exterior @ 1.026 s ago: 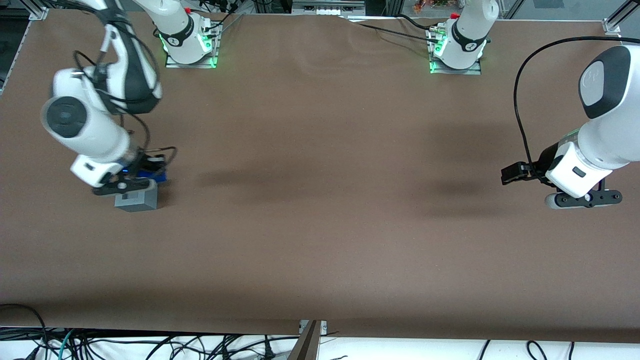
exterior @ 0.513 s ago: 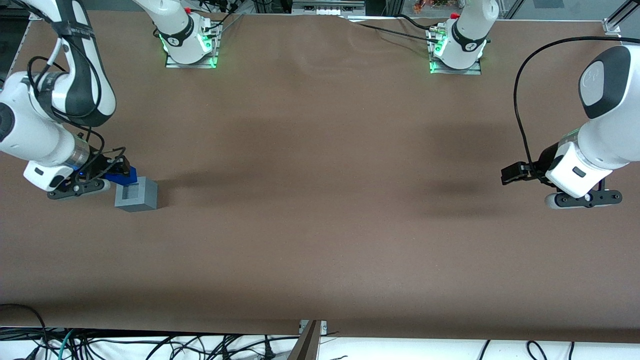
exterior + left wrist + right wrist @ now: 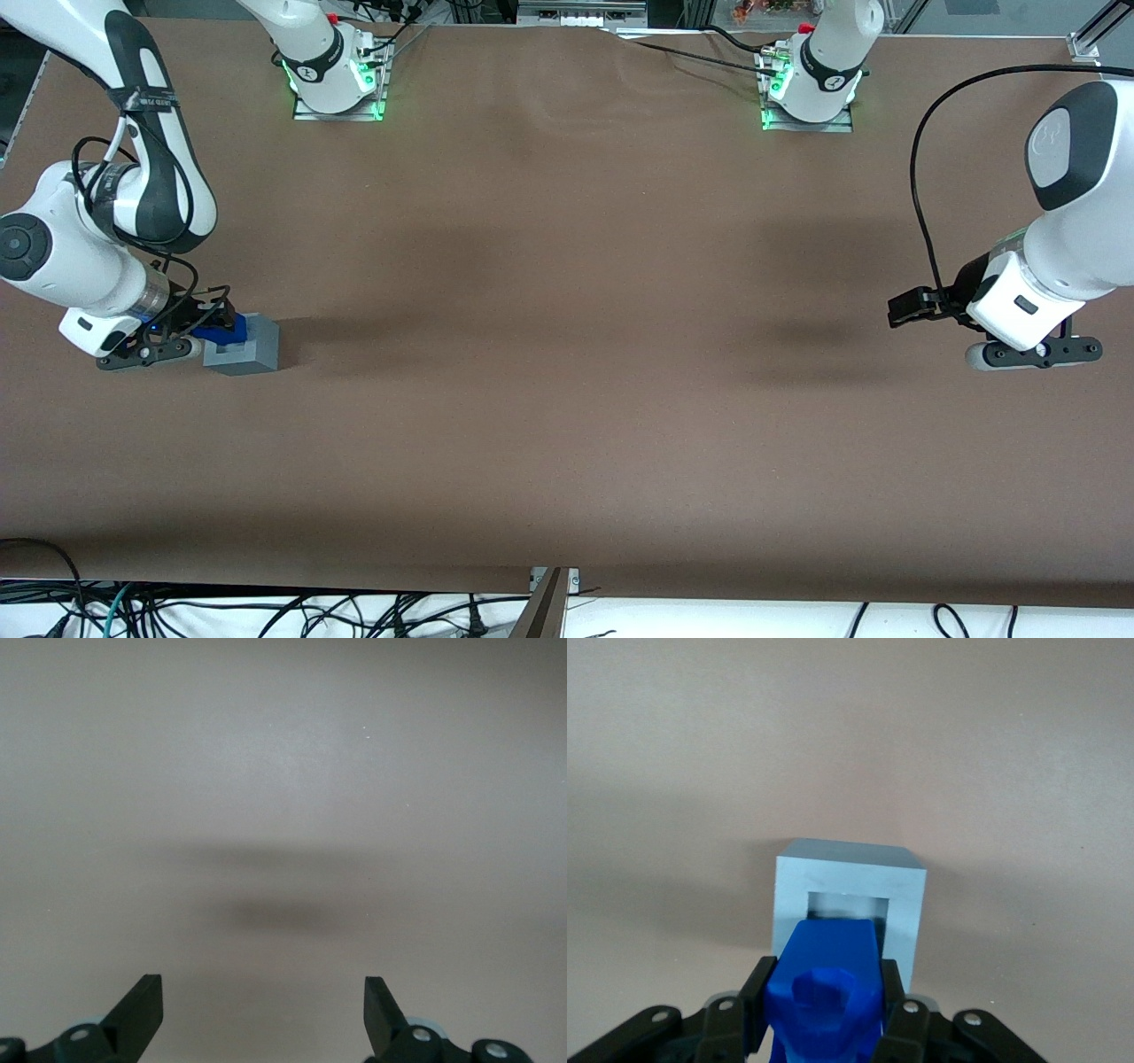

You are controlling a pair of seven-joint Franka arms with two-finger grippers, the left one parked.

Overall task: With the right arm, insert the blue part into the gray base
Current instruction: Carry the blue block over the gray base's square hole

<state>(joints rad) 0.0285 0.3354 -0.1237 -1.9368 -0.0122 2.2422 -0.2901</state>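
Since half a second ago I've nudged the gripper (image 3: 208, 330) back in, so the blue part (image 3: 827, 979) it's clamped on now overlaps the gray base (image 3: 850, 899) edge. Looks lined up with the recess, though depth's hard to judge.

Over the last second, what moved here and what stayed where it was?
The right arm's gripper, shut on the blue part, swung away from above the gray base toward the working arm's end of the table, then eased back; the part now overlaps the base's edge. The base stayed put.
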